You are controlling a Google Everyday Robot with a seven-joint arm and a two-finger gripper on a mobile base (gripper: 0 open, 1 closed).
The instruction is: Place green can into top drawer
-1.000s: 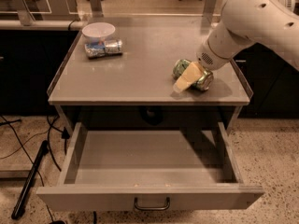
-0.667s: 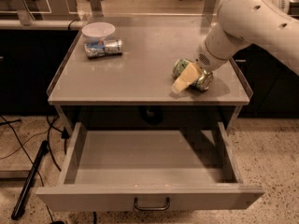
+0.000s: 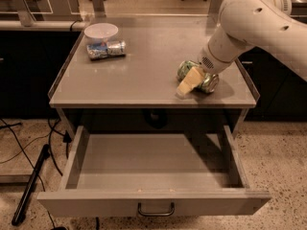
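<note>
The green can (image 3: 184,70) lies on its side near the right front of the grey cabinet top (image 3: 139,75). My gripper (image 3: 194,78) is down on the can at the end of the cream arm (image 3: 249,23), which comes in from the upper right, and it covers the can's middle. The top drawer (image 3: 153,201) is pulled out wide below the top, with its dark handle (image 3: 156,210) at the centre of the front panel. I see nothing inside the drawer.
A blue-and-white silver can (image 3: 106,49) lies beside a white bowl (image 3: 101,31) at the back left of the top. Black cables and a dark rod (image 3: 29,186) lie on the speckled floor to the left. Chair bases stand far behind.
The gripper and the arm have shifted only slightly at the can. The can stays on the cabinet top and the drawer stays open.
</note>
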